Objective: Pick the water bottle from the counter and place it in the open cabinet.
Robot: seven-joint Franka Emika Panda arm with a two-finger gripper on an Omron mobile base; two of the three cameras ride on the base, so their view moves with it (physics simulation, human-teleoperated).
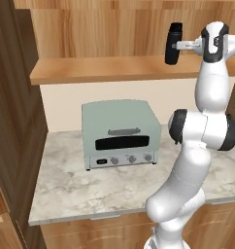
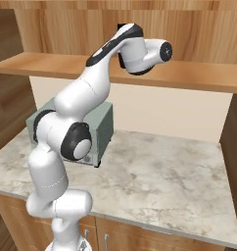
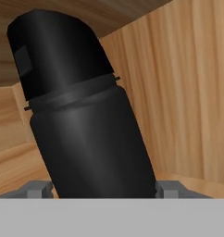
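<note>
My jaws grasp the water bottle above the cabinet shelf; picking is done, only setting it down remains

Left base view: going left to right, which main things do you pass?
Toaster oven on the marbled top, then the water bottle held up at the cabinet shelf, then the hand gripping it from the right, on the white arm.
</note>
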